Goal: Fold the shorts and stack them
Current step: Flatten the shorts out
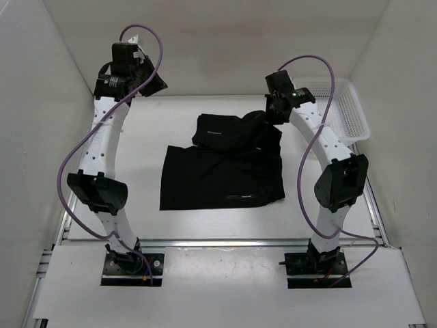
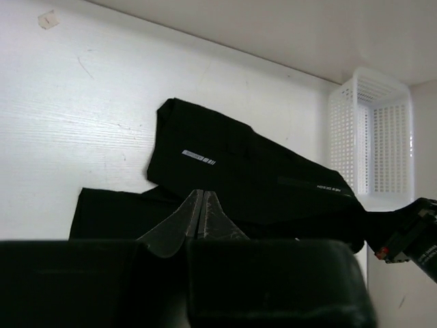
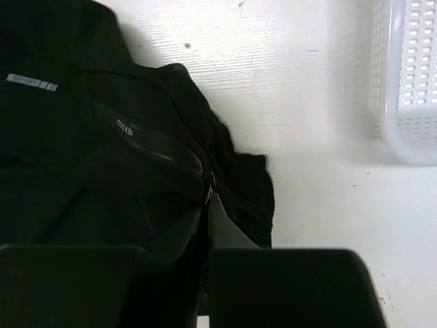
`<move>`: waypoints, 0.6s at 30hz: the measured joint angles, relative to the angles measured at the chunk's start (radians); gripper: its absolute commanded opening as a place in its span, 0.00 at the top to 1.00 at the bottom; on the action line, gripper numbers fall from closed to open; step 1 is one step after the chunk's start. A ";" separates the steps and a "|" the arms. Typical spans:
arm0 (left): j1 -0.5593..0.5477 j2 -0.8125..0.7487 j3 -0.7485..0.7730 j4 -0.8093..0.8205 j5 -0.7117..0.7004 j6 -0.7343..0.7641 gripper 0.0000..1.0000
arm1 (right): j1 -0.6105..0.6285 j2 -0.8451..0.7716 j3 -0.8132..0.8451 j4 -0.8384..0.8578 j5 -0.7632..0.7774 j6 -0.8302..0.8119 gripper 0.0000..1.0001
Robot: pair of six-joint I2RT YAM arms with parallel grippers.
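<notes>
Where the shorts lie: flat black cloth shorts (image 1: 222,181) on white table (image 1: 143,137); bunched black cloth shorts (image 1: 225,130) overlapping their far edge.
Left gripper (image 2: 200,205): fingers together, empty.
Right gripper (image 3: 207,205): fingers clamped on bunched black cloth shorts.

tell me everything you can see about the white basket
The white basket is a rectangular bin of what looks like hard plastic, its walls a fine lattice of holes under a solid rim. It stands upright on the table at the far right corner, apart from the shorts. Nothing shows inside it.
</notes>
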 measured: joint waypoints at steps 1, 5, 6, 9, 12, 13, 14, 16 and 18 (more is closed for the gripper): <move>-0.002 -0.001 -0.010 0.000 -0.005 0.000 0.90 | 0.003 -0.002 0.000 0.001 0.000 -0.002 1.00; -0.011 0.092 0.026 -0.016 -0.008 0.017 0.90 | 0.006 -0.001 -0.013 -0.001 0.000 -0.005 1.00; -0.014 0.150 0.076 -0.034 -0.010 0.025 0.85 | 0.006 0.001 -0.014 -0.001 0.000 -0.005 1.00; -0.039 0.367 0.262 -0.060 -0.009 0.046 0.64 | 0.006 0.007 -0.014 -0.001 0.005 -0.006 1.00; -0.065 0.549 0.337 -0.058 0.016 0.053 0.38 | 0.006 0.018 -0.014 -0.001 0.010 -0.007 1.00; -0.072 0.595 0.336 -0.060 0.026 0.050 0.33 | 0.006 0.022 -0.014 0.000 0.012 -0.007 1.00; -0.080 0.638 0.334 -0.060 0.035 0.045 0.24 | 0.006 0.026 -0.019 0.001 0.013 -0.007 1.00; -0.092 0.709 0.335 -0.060 0.040 0.042 0.22 | 0.006 0.031 -0.027 0.001 0.015 -0.007 1.00; -0.100 0.767 0.352 -0.059 0.042 0.036 0.20 | 0.006 0.040 -0.031 0.000 0.015 -0.007 1.00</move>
